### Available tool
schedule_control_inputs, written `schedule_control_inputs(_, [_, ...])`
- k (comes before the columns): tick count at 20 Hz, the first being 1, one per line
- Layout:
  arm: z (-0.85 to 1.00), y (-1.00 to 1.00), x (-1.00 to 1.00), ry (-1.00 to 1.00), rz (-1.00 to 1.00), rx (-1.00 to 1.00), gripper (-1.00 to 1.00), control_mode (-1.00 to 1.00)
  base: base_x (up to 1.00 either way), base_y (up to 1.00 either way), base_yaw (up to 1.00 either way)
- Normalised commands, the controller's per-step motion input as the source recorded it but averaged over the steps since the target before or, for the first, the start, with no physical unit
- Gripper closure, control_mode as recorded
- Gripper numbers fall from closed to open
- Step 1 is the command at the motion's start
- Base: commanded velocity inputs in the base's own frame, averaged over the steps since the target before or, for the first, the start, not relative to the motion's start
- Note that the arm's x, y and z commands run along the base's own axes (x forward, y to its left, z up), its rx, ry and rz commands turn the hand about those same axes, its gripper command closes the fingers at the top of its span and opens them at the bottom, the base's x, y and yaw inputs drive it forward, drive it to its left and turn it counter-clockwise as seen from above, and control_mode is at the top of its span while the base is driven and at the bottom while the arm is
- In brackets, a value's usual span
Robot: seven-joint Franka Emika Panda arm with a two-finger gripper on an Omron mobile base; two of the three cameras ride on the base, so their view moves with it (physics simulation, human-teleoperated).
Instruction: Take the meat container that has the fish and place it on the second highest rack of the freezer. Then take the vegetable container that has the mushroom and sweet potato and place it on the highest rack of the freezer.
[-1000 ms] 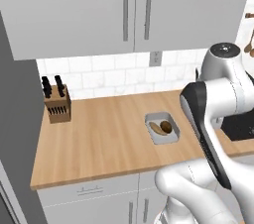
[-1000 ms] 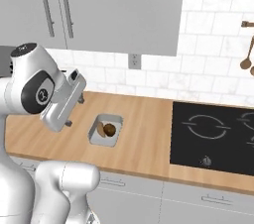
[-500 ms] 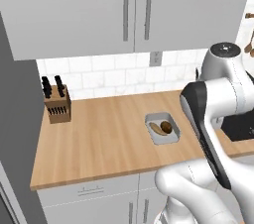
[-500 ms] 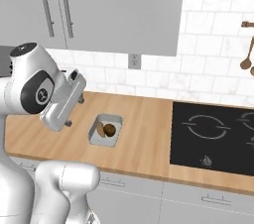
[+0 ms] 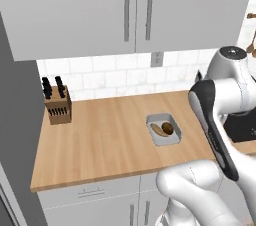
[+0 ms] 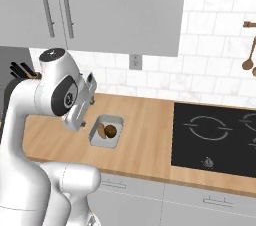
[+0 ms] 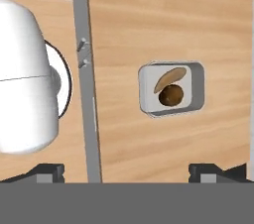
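The arm has shifted since the earlier frames; the tray sits as it did. The vegetable container (image 5: 163,130) rests on the wooden surface (image 5: 100,140), holding the sweet potato (image 7: 169,79) and a dark mushroom (image 7: 171,95). The fingers (image 7: 134,171) hang spread wide and empty high above it, the tray ahead and slightly right in the hand view. Open wood surrounds it; the front edge lies near.

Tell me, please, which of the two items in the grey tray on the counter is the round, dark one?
The mushroom: a round dark-brown ball in the tray. The sweet potato touching it is elongated and a lighter orange-brown.
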Motion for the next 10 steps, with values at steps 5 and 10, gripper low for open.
schedule_control_inputs(5, [-0.64, -0.45, 0.78, 0.08, 0.26, 0.16, -1.0, -1.0, 0.0, 0.0, 0.0])
schedule_control_inputs(10, [-0.65, -0.52, 0.75, 0.05, 0.27, 0.13, -1.0, -1.0, 0.0, 0.0, 0.0])
